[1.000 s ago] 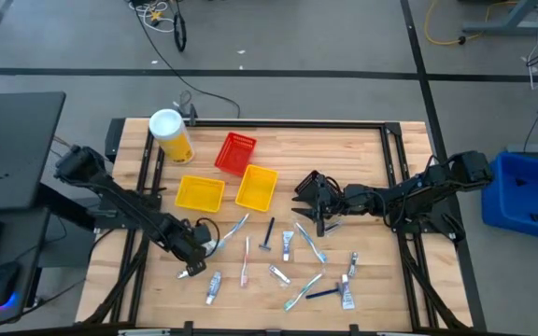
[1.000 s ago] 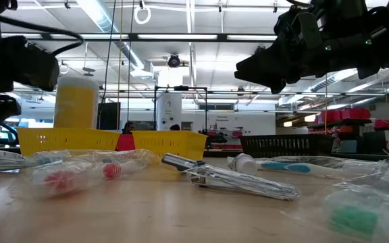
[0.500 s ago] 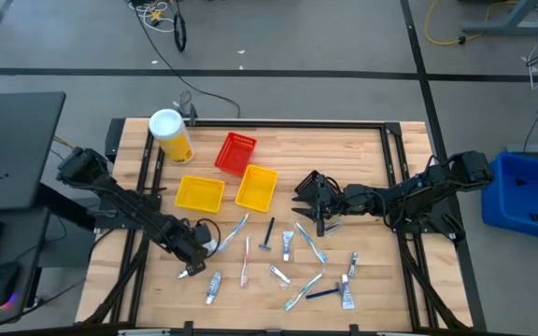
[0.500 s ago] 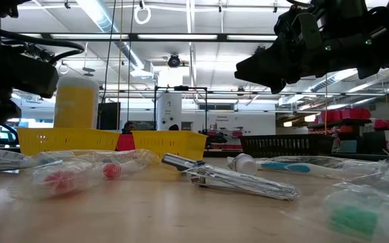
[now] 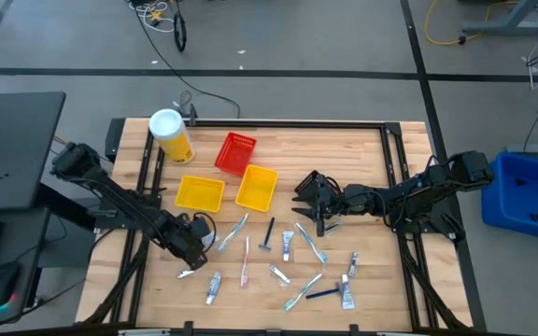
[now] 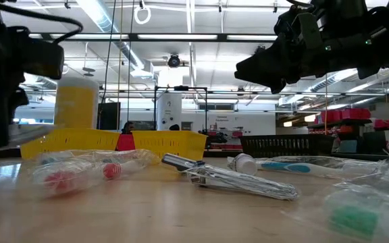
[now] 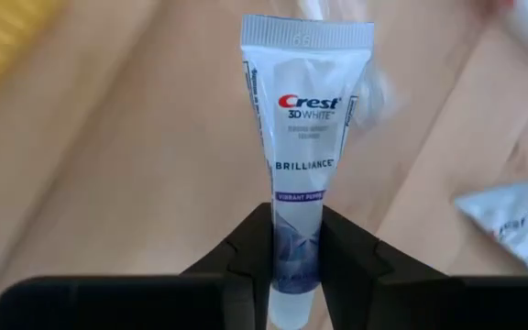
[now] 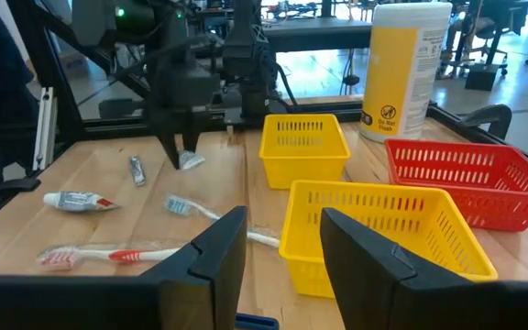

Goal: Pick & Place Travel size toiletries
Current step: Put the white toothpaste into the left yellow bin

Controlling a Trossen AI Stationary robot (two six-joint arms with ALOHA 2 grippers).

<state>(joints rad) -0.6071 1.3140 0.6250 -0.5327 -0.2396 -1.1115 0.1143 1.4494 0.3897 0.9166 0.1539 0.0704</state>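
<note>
Several travel size toiletries lie on the wooden table: toothbrushes (image 5: 234,230), a razor (image 5: 268,235) and small tubes (image 5: 288,245). Near the table's near left corner, my left gripper (image 5: 188,264) is shut on a white toothpaste tube (image 7: 306,137). The tube also shows under its fingers in the right wrist view (image 8: 191,161). My right gripper (image 5: 318,207) hovers right of the yellow bins, open, with nothing between its fingers (image 8: 200,266). My left gripper pinches the toothpaste tube between its two fingers at the tube's cap end (image 7: 298,240), one finger on each side. The fingers slant down toward the table's near edge. The tube sticks out to the side, crosswise to the fingers and about level, crimped end (image 7: 306,32) farthest out, clear of the table (image 6: 36,133).
Two yellow bins (image 5: 200,192) (image 5: 257,187) and a red bin (image 5: 235,153) stand at the table's middle left. A yellow canister with a white lid (image 5: 170,135) stands at the far left corner. A second small tube (image 5: 213,287) lies just right of my left gripper.
My left gripper has risen a little. The toothpaste tube, which lay flat on the table, has come up with it and now hangs clear of the wood. My right gripper has kept still.
</note>
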